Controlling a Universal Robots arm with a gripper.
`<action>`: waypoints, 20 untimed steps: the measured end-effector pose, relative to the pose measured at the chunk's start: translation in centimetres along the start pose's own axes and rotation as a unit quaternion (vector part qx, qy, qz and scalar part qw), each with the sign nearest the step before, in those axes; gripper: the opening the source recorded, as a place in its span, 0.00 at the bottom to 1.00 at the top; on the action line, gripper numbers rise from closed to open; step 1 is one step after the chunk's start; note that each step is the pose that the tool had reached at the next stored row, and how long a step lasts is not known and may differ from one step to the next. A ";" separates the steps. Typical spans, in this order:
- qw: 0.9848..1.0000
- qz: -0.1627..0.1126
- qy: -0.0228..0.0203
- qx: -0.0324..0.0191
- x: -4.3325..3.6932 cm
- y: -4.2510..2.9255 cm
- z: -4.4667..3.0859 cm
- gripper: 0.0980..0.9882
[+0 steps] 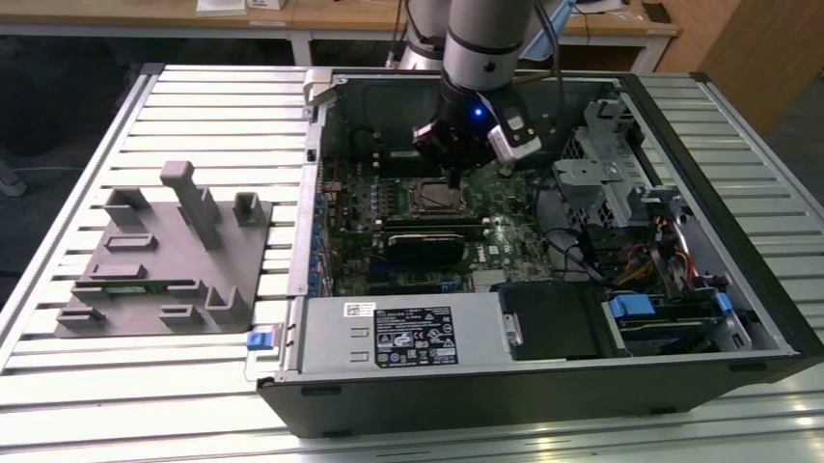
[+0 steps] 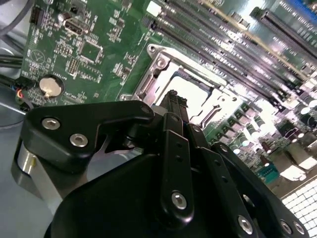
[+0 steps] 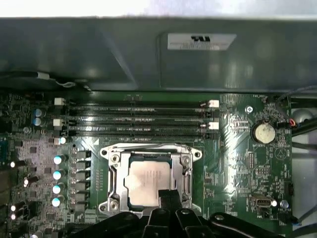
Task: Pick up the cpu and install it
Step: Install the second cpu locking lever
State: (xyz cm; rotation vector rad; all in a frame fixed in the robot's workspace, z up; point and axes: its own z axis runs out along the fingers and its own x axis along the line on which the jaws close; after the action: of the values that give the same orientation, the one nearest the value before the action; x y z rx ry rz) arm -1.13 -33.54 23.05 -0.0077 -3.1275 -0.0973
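Cpu (image 3: 146, 184): seated flat in the motherboard (image 3: 237, 148) socket, inside the open case (image 1: 721, 125).
Gripper (image 3: 166, 198): directly above the cpu's near edge.
Jaws: pressed together; whether they touch the cpu, cannot tell.

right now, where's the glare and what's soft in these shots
In the second wrist view, glare washes out the cpu's lid and the gripper looms soft; in the first wrist view the cpu reflects light mildly; the exterior view is evenly lit.
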 end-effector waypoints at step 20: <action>1.000 0.000 0.001 0.000 0.03 -2.47 -0.34 0.02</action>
State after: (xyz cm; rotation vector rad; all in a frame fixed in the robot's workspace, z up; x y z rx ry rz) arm -1.18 -36.03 23.23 -0.0080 -3.1250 -0.0973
